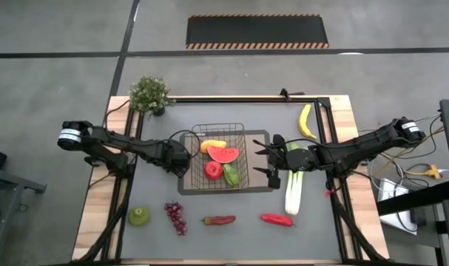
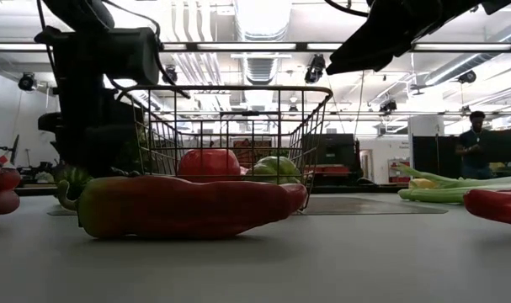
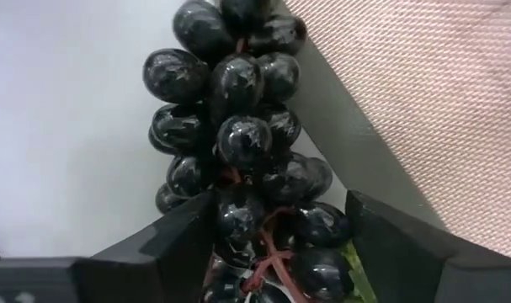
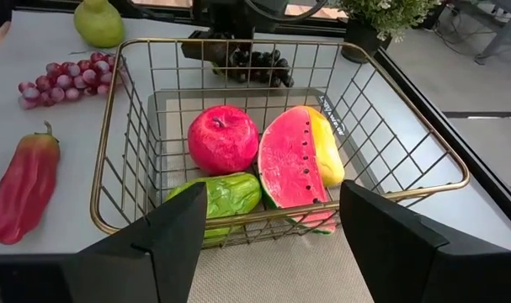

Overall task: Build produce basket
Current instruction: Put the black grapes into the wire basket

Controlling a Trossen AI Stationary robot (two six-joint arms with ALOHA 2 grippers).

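**Dark grapes about to be gripped at the basket's left wall, right gripper open on the other side**

Counted from the left: one green pear (image 1: 139,216), one bunch of red-purple grapes (image 1: 176,217) lying on the table, one bunch of dark grapes (image 3: 238,143) at the left gripper (image 1: 181,161), two red peppers (image 1: 220,220) (image 1: 277,219), one leek (image 1: 294,185), one banana (image 1: 306,120). Inside the basket (image 1: 196,133) lie four pieces: a yellow-orange piece (image 1: 212,145), a watermelon slice (image 1: 223,154), a red apple (image 1: 212,170) and a green vegetable (image 1: 231,175). One potted plant (image 1: 150,94) stands at the table's far left corner.

The left arm reaches in low from the left edge, stretched towards the basket. Its fingers (image 3: 167,244) are closing on the stem end of the dark grapes; the bunch runs lengthwise straight out ahead of the fingertips, just outside the basket's left wall.

The basket sits mid-table on a grey mat (image 1: 260,185), between the two grippers, its long axis running near-to-far.

The right arm reaches in from the right edge, mirrored. The right gripper (image 1: 262,159) hovers spread wide with nothing between its fingers (image 4: 167,236), the basket directly ahead of the fingertips. The leek lies just behind and under this gripper, long axis running near-to-far. Both peppers lie lengthwise left to right.
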